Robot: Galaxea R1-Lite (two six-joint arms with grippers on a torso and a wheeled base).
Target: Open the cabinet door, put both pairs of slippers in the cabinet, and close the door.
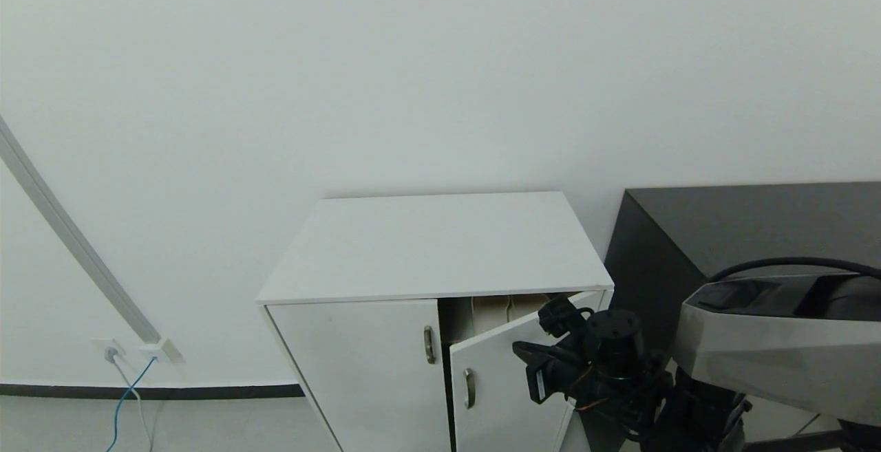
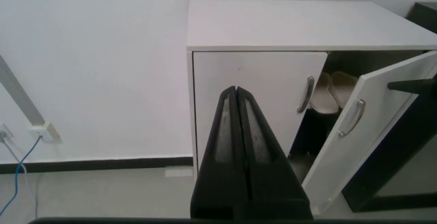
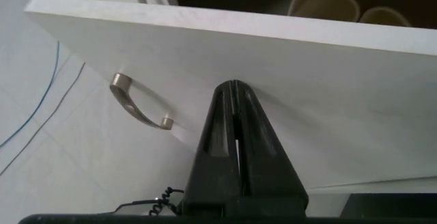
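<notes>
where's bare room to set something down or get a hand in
The cabinet top, between wall and dark table, is bare. Crowded: slippers sit inside behind the half-open right door, and the right gripper is at that door.

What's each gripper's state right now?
Left gripper: closed, holding nothing.
Right gripper: closed, holding nothing, tips at the half-open white cabinet door.

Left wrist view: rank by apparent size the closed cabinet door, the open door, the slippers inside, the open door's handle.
1. Closed door, though the left fingers hide part.
2. Open door, angled away, nearly as large.
3. Slippers, partly hidden.
4. Open door's handle.
</notes>
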